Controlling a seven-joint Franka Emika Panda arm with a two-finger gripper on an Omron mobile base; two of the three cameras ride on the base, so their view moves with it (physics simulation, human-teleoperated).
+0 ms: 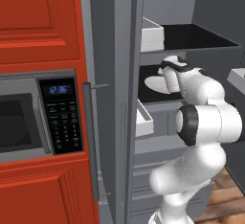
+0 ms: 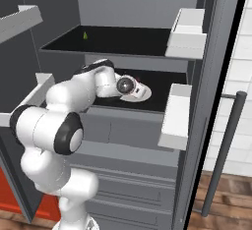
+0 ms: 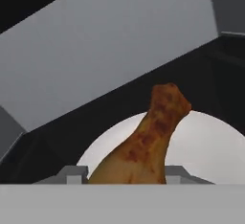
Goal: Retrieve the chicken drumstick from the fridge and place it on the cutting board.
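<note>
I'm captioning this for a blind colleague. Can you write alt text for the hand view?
A reddish-brown chicken drumstick sits between the gripper's two grey fingertips, above a white plate on a black fridge shelf, with grey fridge wall behind.

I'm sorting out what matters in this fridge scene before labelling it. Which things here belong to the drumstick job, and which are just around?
Part of the job:
- chicken drumstick, between the fingers of the gripper
- fridge, open
- white plate under the drumstick, on the middle shelf

Just around:
- microwave
- red cabinets
- small green item on the upper shelf
</note>
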